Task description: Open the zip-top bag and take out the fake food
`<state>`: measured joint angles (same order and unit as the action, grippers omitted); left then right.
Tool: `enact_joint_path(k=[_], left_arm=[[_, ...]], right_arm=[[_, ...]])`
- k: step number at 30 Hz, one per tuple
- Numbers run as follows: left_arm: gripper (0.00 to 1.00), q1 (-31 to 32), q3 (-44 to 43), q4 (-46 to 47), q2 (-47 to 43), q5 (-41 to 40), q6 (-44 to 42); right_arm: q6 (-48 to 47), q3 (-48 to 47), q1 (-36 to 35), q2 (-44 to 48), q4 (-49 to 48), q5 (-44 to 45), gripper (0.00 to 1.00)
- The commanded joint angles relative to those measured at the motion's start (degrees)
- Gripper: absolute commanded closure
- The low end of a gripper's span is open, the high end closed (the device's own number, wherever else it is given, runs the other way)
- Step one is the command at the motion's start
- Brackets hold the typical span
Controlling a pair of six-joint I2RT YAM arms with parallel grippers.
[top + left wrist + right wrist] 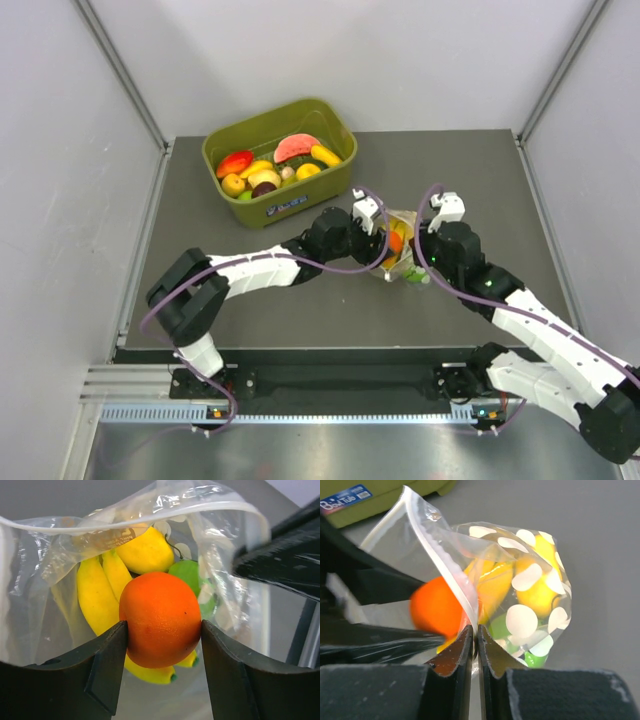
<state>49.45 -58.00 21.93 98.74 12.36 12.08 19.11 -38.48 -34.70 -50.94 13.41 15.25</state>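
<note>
The clear zip-top bag [402, 256] with white dots sits mid-table, its mouth open [150, 515]. My left gripper [164, 645] reaches into it and is shut on the orange piece [161, 617], one finger on each side. Behind it lie the yellow banana bunch [100, 595], a yellow lemon-like piece [146, 551] and the round green piece [189, 574]. My right gripper [476, 632] is shut on the bag's zip strip [451, 575], holding that edge up. The orange piece [436, 607] shows blurred at the bag mouth in the right wrist view. The red piece is in the tub.
An olive-green tub [280, 160] at the back left holds a pink watermelon slice [297, 146], a red piece [234, 163], yellow pieces and a dark round fruit [264, 187]. White walls stand on both sides of the grey table [480, 190].
</note>
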Motion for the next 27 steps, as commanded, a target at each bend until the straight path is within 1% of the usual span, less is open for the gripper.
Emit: enact_joint_path(k=[1, 5, 15, 18, 19, 20, 23, 26, 27], left_arm=[[0.37, 0.21, 0.6, -0.57, -6.01, 0.38, -0.12], [0.37, 0.21, 1.48, -2.42, -10.48, 0.21, -0.56], [0.37, 0.21, 2.19, -5.58, -18.14, 0.38, -0.3], [0.37, 0.21, 3.59, -4.97, -21.56, -3.12, -0.03], [0.36, 0.12, 3.94, -4.1, -22.35, -6.09, 0.14], [0.36, 0.12, 4.38, -3.66, -23.58, -7.42, -0.03], [0.35, -0.49, 3.25, -4.26, -24.56, -11.12, -1.35], [0.35, -2.42, 2.01, -4.71, -25.44, -11.83, -1.79], [0.35, -4.0, 1.75, -4.88, -25.79, -11.83, -1.88]], right_arm=[[-0.48, 0.51, 1.56, 1.02, -1.02, -0.3, 0.92], [-0.57, 0.86, 2.53, 0.75, -1.19, -1.18, 0.92], [-0.31, 2.44, 4.11, -0.04, -2.95, -3.47, 0.92], [-0.39, 2.53, 4.46, 0.05, -3.3, -4.08, 0.92], [-0.31, 2.62, 4.55, 0.05, -3.39, -4.26, 0.92], [-0.31, 2.62, 4.55, 0.05, -3.48, -4.69, 0.92], [-0.31, 2.62, 4.64, 0.14, -3.39, -5.22, 0.92], [-0.39, 2.8, 4.73, 0.75, -3.13, -5.14, 0.92], [-0.39, 2.88, 4.73, 0.84, -3.04, -5.14, 0.92]])
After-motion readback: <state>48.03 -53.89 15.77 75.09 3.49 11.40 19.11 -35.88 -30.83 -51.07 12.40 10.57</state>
